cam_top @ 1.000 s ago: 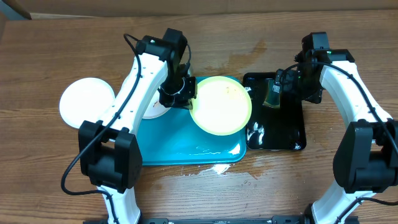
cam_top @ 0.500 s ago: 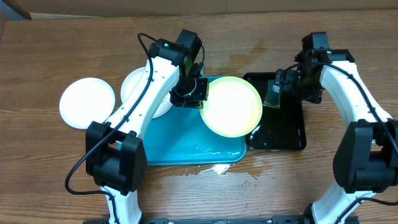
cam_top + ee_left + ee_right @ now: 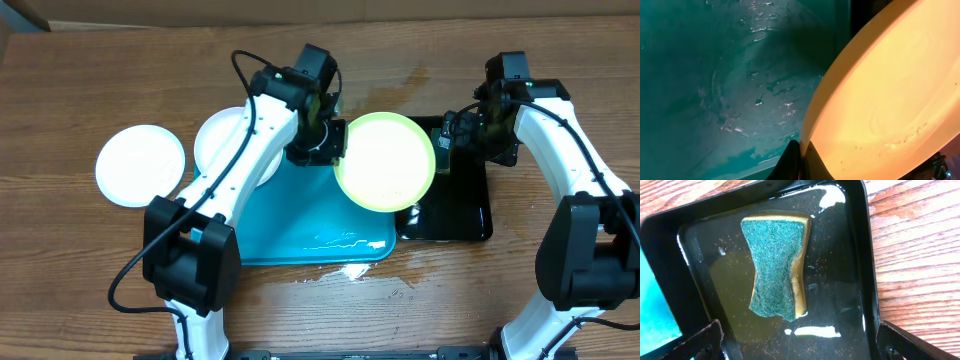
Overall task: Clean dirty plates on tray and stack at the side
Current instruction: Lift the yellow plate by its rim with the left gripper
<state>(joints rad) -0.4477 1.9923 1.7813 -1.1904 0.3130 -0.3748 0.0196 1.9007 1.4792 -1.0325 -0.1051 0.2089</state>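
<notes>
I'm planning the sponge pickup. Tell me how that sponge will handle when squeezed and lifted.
The sponge lies in a film of liquid in the black tray, so it is probably soaked: heavier than it looks and apt to drip. Its pinched waist and foam side suggest it will squash when gripped. The green scouring face should resist slipping.

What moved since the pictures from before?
The left gripper, holding the yellow-green plate by its rim, carried it rightward across the blue tray, so it now hangs partly over the black tray. That uncovered more of the white plate in the blue tray. The right gripper, the sponge and the far-left white plate stayed put.
</notes>
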